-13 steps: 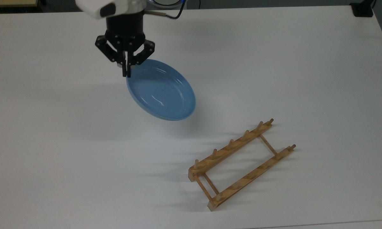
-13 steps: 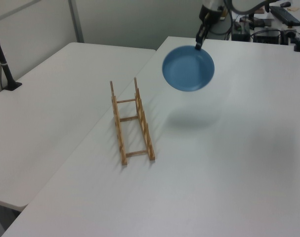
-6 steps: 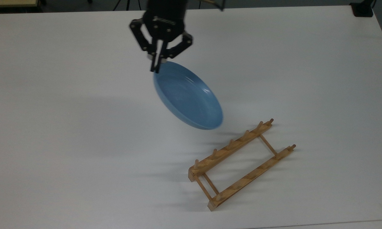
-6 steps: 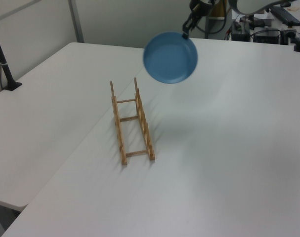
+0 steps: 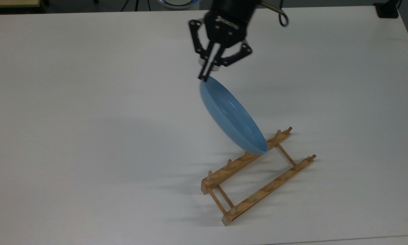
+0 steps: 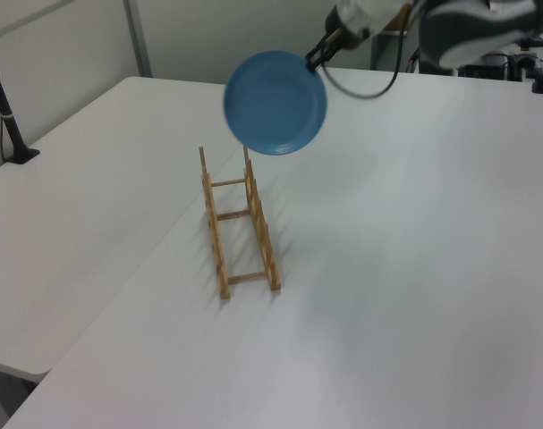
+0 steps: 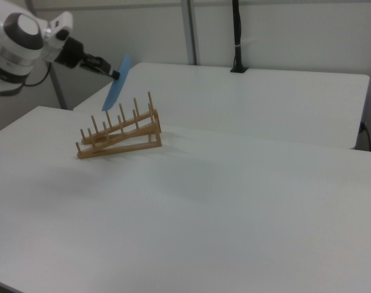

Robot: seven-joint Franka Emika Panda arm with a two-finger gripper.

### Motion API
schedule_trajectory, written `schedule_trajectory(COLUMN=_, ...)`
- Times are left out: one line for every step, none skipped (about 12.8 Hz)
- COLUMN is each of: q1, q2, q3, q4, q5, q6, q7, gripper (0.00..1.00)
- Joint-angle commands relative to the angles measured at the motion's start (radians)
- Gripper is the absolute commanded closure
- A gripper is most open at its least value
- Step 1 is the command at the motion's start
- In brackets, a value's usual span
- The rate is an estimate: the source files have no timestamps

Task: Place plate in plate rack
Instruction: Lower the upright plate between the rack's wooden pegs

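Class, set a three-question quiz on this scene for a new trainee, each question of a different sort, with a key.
1. True or false: the plate already rests in the plate rack.
2. Multiple choice: the end effector grips the plate by (a) its rim, (b) its centre, (c) its underside.
3. In the right view, is the plate held flat or on edge?

Key: 1. False, it hangs in the air above the rack. 2. a. 3. On edge, tilted.
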Motion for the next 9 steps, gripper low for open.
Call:
schedule_trajectory(q1=0.065, q2=0.077, q3=0.021, q4=0.006, q5=-0.286, q6=0.021, q7=0.326, gripper=1.00)
schedule_trajectory(q1=0.080, q2=0.095, q3=0.021, q4=0.006, q5=-0.358, q6=0.016, q7=0.394, gripper=1.00)
schedule_trajectory(q1=0.097, q2=0.114, q3=0.021, q4=0.006, q5=-0.416, q6=0.011, q7=0.452, gripper=1.00)
schedule_trajectory(q1=0.111, q2=0.134, q3=0.021, q4=0.006, q5=-0.466, q6=0.002, q7=0.502, gripper=1.00)
schedule_trajectory(q1=0.125, q2=0.160, q3=0.021, q4=0.006, q5=-0.534, q6=-0.022, q7=0.561, gripper=1.00)
schedule_trajectory(q1=0.137, q2=0.180, q3=0.021, q4=0.006, q5=-0.578, q6=-0.035, q7=0.598, gripper=1.00)
schedule_trajectory(q1=0.146, q2=0.203, q3=0.021, q4=0.008, q5=-0.622, q6=-0.054, q7=0.634, gripper=1.00)
schedule_trajectory(q1=0.154, q2=0.223, q3=0.021, q4=0.008, q5=-0.670, q6=-0.085, q7=0.673, gripper=1.00)
schedule_trajectory(q1=0.163, q2=0.240, q3=0.021, q4=0.008, q5=-0.713, q6=-0.108, q7=0.718, gripper=1.00)
